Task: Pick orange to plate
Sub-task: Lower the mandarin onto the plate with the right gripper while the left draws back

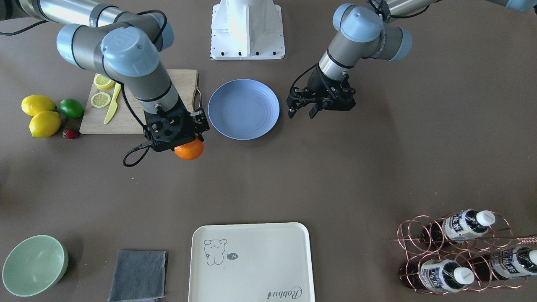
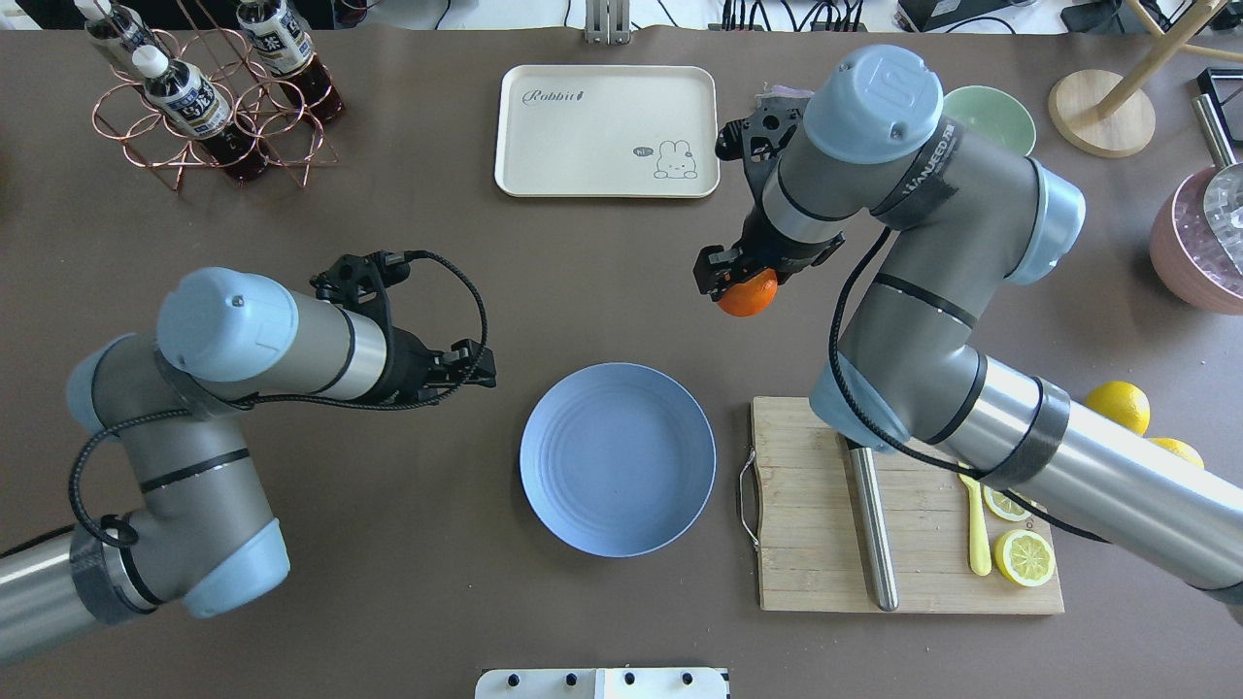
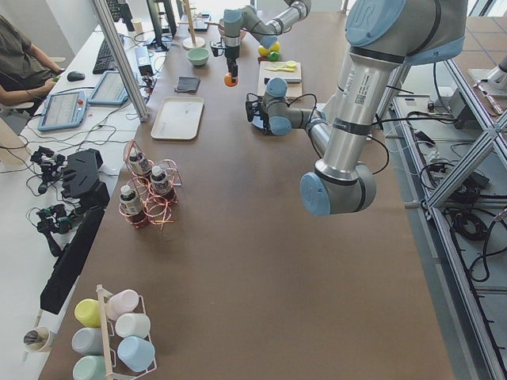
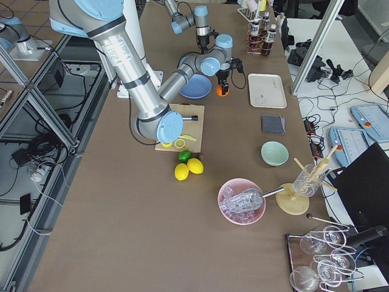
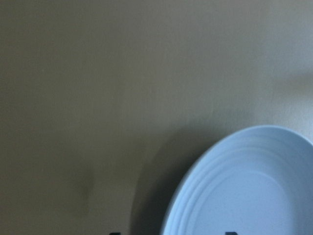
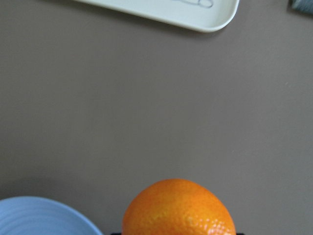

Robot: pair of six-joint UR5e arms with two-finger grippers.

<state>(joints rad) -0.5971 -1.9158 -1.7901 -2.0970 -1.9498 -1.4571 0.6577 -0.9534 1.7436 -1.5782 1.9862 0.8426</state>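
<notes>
My right gripper (image 2: 740, 283) is shut on the bright orange (image 2: 749, 295), which it holds just beyond the plate's far right side, between plate and tray. In the right wrist view the orange (image 6: 178, 208) fills the bottom centre, with the plate's rim (image 6: 39, 215) at lower left. The periwinkle-blue plate (image 2: 618, 459) lies empty in the middle of the table. At the plate's left edge, my left gripper (image 2: 483, 369) hovers open with nothing in it. The plate (image 5: 254, 186) shows at lower right in the left wrist view.
A wooden cutting board (image 2: 825, 505) with lemon slices, a yellow knife and a metal rod lies right of the plate. The cream tray (image 2: 607, 131), green bowl (image 2: 1000, 112), grey cloth (image 1: 138, 274) and bottle rack (image 2: 204, 97) line the far side. Lemons (image 1: 40, 113) and lime (image 1: 71, 108) sit beside the board.
</notes>
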